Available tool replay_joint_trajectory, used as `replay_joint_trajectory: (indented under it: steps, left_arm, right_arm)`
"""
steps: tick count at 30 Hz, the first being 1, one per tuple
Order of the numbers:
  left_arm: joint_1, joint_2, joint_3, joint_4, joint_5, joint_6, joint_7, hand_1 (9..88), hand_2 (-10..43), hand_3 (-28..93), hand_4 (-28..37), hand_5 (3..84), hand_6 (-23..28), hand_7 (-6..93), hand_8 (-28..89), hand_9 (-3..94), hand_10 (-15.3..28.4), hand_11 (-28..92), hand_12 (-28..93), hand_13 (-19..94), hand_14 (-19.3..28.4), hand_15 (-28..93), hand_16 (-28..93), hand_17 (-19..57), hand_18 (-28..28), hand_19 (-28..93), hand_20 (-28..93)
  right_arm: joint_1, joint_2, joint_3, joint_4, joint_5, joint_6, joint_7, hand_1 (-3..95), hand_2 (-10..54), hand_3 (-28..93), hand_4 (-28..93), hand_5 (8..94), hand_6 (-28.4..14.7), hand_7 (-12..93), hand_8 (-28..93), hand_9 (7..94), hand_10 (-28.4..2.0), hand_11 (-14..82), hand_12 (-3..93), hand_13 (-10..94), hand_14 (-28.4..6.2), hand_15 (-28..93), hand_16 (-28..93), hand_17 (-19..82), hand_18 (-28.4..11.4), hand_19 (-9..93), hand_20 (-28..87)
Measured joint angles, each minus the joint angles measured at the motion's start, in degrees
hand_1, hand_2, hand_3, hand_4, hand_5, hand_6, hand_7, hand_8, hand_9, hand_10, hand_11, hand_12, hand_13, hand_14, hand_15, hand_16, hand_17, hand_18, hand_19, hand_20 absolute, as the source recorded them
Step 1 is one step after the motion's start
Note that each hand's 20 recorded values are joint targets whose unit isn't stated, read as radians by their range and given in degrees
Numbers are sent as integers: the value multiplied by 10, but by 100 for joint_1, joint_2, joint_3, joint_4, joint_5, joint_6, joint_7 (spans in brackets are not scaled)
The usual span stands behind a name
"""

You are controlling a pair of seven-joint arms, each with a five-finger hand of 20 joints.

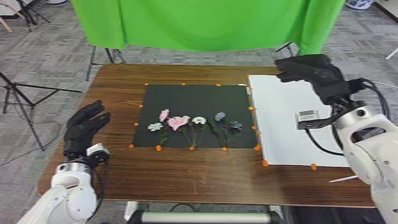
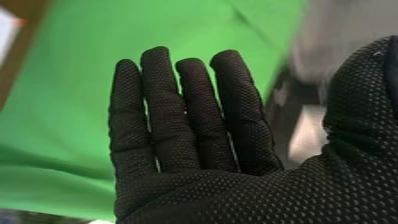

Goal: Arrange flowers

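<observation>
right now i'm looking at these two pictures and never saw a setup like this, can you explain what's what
This is a robot with two white arms, each ending in a black-gloved hand. One picture comes from its head, looking down over the brown table; the other comes from its right wrist, showing its own glove close up.

On the table lie a black sheet with a small group of pink, white and bluish flowers, and a white sheet to its right. A green cloth hangs behind.

The left hand is beside the black sheet; the right hand is near the table's far edge, fingers straight. I see nothing held in either.
</observation>
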Motion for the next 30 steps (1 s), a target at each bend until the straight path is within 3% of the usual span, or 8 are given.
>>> replay_joint_trajectory:
  steps: [5, 8, 14, 16, 23, 30]
  left_arm:
    - [8, -130, -94, -60, 263, -153, -39, 507, -76, 704, -56, 481, -19, 274, -123, 412, 103, 255, 131, 394, 139, 332, -6, 136, 133, 370, 319]
    - [26, -218, -164, -136, 463, -239, -27, 493, -87, 696, -65, 483, -17, 267, -120, 419, 104, 253, 132, 396, 140, 323, -7, 140, 130, 322, 292]
    - [295, -378, -332, -491, 507, -236, 166, 451, -95, 692, -81, 487, -12, 254, -114, 423, 106, 249, 134, 396, 144, 303, -2, 133, 120, 234, 250]
    - [416, -406, -378, -559, 540, -235, 215, 442, -95, 691, -86, 488, -10, 251, -112, 427, 108, 245, 134, 395, 144, 302, 0, 132, 118, 220, 245]
    - [649, -454, -457, -581, 563, -209, 370, 434, -95, 693, -91, 492, -5, 242, -106, 432, 111, 242, 137, 397, 146, 294, 2, 130, 116, 200, 238]
    - [680, -460, -512, -604, 571, -210, 384, 435, -95, 694, -93, 493, -5, 241, -105, 435, 111, 242, 138, 397, 145, 291, 5, 128, 114, 190, 237]
  right_arm:
    - [-596, -773, 315, 35, 1119, 765, -661, 54, -85, 731, -195, 329, -20, 32, -57, 270, -134, 0, 121, 187, -152, -14, 217, 85, -150, 49, 226]
    - [-916, -1047, 346, 41, 1887, 822, -1122, 23, -95, 719, -215, 255, -23, 8, -53, 202, -123, -31, 105, 121, -147, -75, 203, 34, -137, 17, 194]
    - [-1479, -1335, 561, -56, 1857, 64, -1283, -8, -95, 712, -235, 242, -16, 7, -54, 193, -115, -37, 105, 107, -140, -103, 214, 11, -136, 14, 181]
    - [-1591, -1329, 549, -90, 1728, 67, -1286, -13, -95, 712, -241, 243, -15, 7, -55, 194, -116, -36, 106, 107, -139, -109, 219, 8, -135, 15, 178]
    - [-1678, -1284, 557, -95, 1639, 155, -1278, -20, -95, 716, -250, 241, -14, 8, -54, 193, -114, -37, 107, 103, -136, -125, 235, 3, -135, 17, 174]
    - [-1807, -1285, 621, -103, 1649, 112, -1299, -3, -95, 719, -249, 248, -12, 17, -53, 208, -117, -30, 109, 126, -143, -110, 243, 26, -141, 27, 180]
